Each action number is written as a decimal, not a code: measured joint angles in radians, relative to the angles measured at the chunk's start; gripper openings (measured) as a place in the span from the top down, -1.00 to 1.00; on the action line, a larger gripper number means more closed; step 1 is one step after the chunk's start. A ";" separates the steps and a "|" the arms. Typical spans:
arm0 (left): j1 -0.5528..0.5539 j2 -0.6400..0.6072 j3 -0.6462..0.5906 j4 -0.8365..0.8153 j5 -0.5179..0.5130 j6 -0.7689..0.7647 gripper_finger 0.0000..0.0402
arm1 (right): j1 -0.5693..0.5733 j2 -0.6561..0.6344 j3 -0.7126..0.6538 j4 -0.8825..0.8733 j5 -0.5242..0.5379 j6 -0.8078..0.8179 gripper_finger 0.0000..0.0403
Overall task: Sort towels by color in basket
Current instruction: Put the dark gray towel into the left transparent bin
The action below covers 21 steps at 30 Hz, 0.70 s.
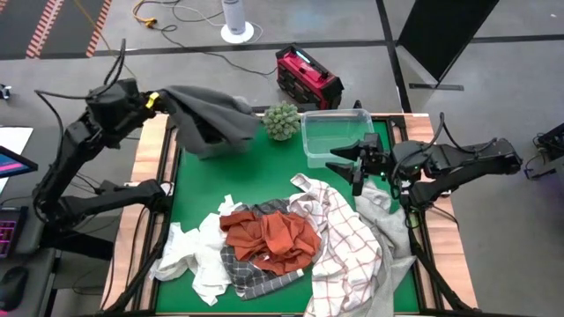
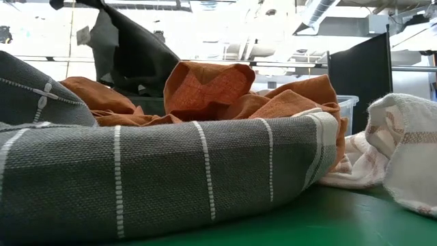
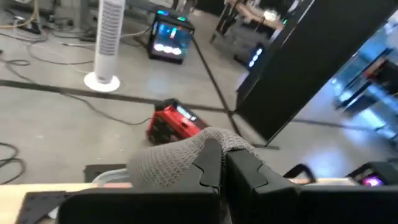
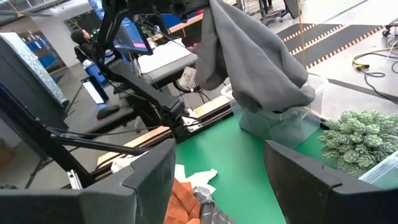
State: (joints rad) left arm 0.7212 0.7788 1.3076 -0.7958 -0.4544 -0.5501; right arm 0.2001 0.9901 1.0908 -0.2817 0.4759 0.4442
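Left gripper (image 1: 157, 99) is raised over the table's far left corner, pinched closed on a dark grey towel (image 1: 211, 119), which hangs down into a clear bin (image 4: 283, 121) beneath it. Right gripper (image 1: 351, 165) hovers near the table's far right, fingers spread wide, nothing between them.

Around: a small green plant (image 1: 282, 121) stands between that bin and a second clear bin (image 1: 335, 132) just beside the right gripper. The remaining towels lie heaped at the near middle: rust-orange towel (image 1: 269, 239) on top of a dark grey plaid towel (image 1: 256, 273), white towel (image 1: 189, 255) to its left, white grid-lined towel (image 1: 348, 242) to its right, spilling toward the near edge.

Surface: green mat (image 1: 194, 185) with wooden side rails.

Room: grey floor, red box (image 1: 307, 77), white tower fan (image 1: 235, 19), cables, a black panel (image 3: 311, 68).
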 joint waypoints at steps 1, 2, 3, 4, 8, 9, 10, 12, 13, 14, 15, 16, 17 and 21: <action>0.000 0.009 -0.016 -0.002 -0.006 0.006 1.00 | 0.000 0.000 0.000 0.000 0.000 0.000 -0.34; 0.002 0.022 -0.035 -0.007 -0.010 0.014 1.00 | 0.000 0.000 0.000 0.000 0.000 0.000 -0.34; 0.006 0.038 -0.054 -0.020 -0.010 0.023 1.00 | 0.000 0.000 0.000 0.000 0.000 0.000 -0.34; 0.012 0.057 -0.071 -0.040 -0.008 0.027 1.00 | 0.000 0.000 0.000 0.000 0.000 0.000 -0.34; 0.025 0.150 -0.149 -0.101 0.022 0.034 1.00 | 0.007 0.000 0.000 0.000 -0.001 0.001 -0.34; 0.025 0.172 -0.164 -0.107 0.029 0.041 1.00 | 0.011 0.000 0.000 0.001 -0.001 0.001 -0.34; 0.025 0.195 -0.179 -0.111 0.030 0.049 1.00 | 0.015 0.000 0.000 0.002 -0.001 0.001 -0.34; 0.025 0.241 -0.195 -0.127 0.033 0.062 1.00 | 0.027 0.000 0.000 0.003 -0.002 0.004 -0.34; 0.025 0.265 -0.196 -0.130 0.036 0.063 1.00 | 0.032 0.000 0.000 0.003 -0.003 0.008 -0.34; 0.025 0.291 -0.196 -0.131 0.039 0.065 1.00 | 0.039 0.000 0.000 0.003 -0.003 0.012 -0.34; 0.025 0.315 -0.196 -0.131 0.051 0.070 1.00 | 0.043 0.000 0.000 0.002 -0.003 0.017 -0.34; 0.029 0.341 -0.196 -0.130 0.074 0.079 1.00 | 0.046 0.000 0.000 0.002 -0.003 0.019 -0.34; 0.033 0.365 -0.196 -0.126 0.098 0.090 1.00 | 0.050 0.000 0.000 0.002 -0.003 0.020 -0.34; 0.048 0.462 -0.196 -0.129 0.190 0.073 0.90 | 0.056 0.008 0.000 0.001 -0.003 0.020 -0.34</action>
State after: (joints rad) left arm 0.7692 1.2412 1.1118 -0.9249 -0.2649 -0.4770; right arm 0.2562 0.9977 1.0908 -0.2805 0.4728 0.4647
